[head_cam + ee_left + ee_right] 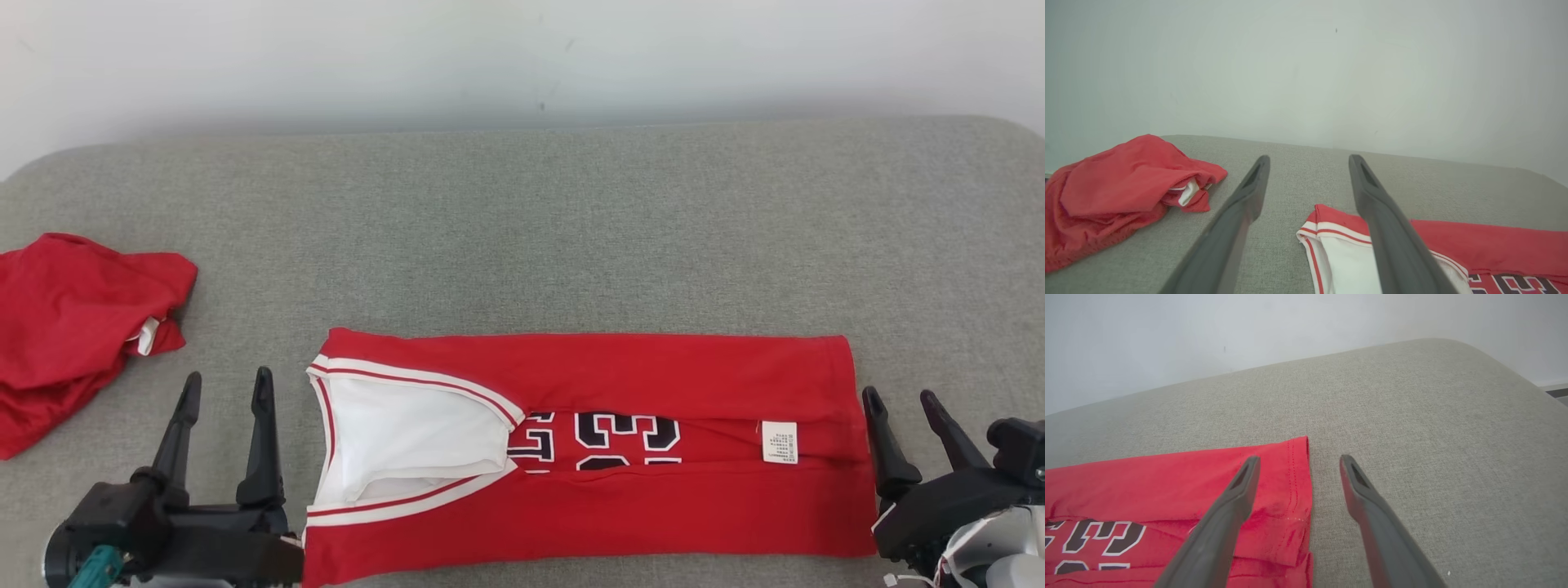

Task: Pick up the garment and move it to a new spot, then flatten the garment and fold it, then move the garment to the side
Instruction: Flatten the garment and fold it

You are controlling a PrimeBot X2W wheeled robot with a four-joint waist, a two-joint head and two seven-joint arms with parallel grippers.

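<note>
Garment [588, 457] folded lengthwise, on grey cushion [571, 229]

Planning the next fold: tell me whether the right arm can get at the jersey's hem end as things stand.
Probably yes. The right end effector stands open just beside the hem end of the folded jersey, nothing between them on the grey cushion; in the right wrist view one finger overlaps the hem.

Dark two-fingered left gripper [228, 382] low at the robot's left, long fingers spread wide, holding nothing, matching dark right gripper [901, 396] low at its right, fingers likewise parted, leaning leftward, pale forearm [992, 543] behind it
</note>
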